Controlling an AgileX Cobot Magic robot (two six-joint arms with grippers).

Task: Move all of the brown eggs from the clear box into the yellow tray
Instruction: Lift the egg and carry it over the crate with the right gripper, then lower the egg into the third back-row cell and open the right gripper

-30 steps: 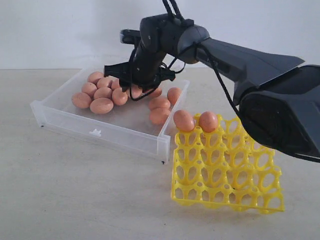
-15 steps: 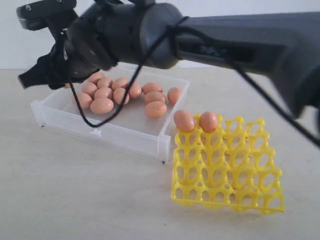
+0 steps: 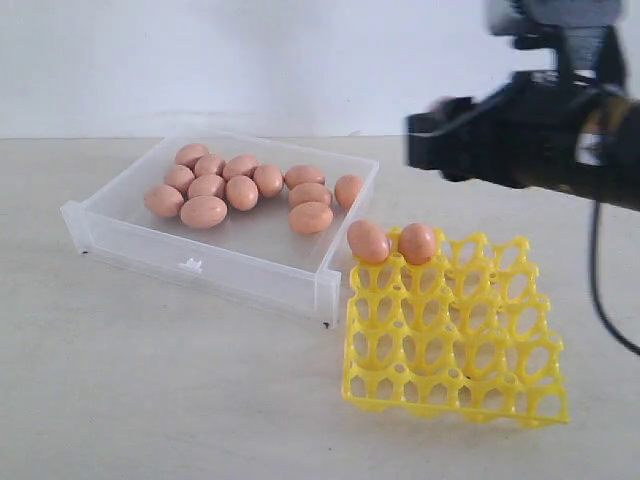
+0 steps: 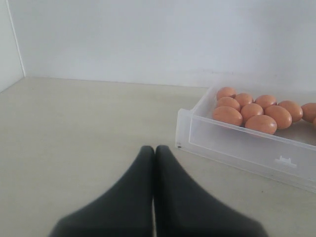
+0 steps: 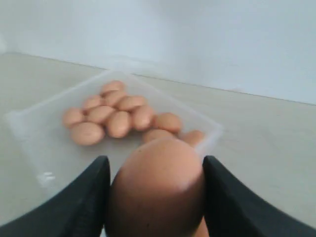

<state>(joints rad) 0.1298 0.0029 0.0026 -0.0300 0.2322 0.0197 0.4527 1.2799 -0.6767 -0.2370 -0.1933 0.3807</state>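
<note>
Lying nearest the exterior camera, the yellow tray [image 3: 455, 408] sat on the pale table [image 3: 150, 380], right of centre. All its cells were bare but two. Two brown eggs [image 3: 368, 241] sat side by side in its far row, at the left end.

Just behind and to the left stood the clear box [image 3: 250, 270], its near right corner just beside the tray's left edge; contact could not be told. About a dozen brown eggs lay inside on the floor, most bunched toward the far left and a few nearer the right wall.

The right arm [image 3: 520, 140] was raised off the table at the right edge, dark and blurred. Its fingers could not be made out from there.

In the right wrist view, the right gripper [image 5: 154, 163] was clamped on one brown egg [image 5: 157, 192], a finger pressed on each side, with the box and its eggs beyond.

In the left wrist view, the left gripper [image 4: 154, 149] was pressed closed, fingers touching and nothing between them. It was over bare table, with the box well apart beyond it. A plain white wall [image 3: 250, 60] stood behind everything.
</note>
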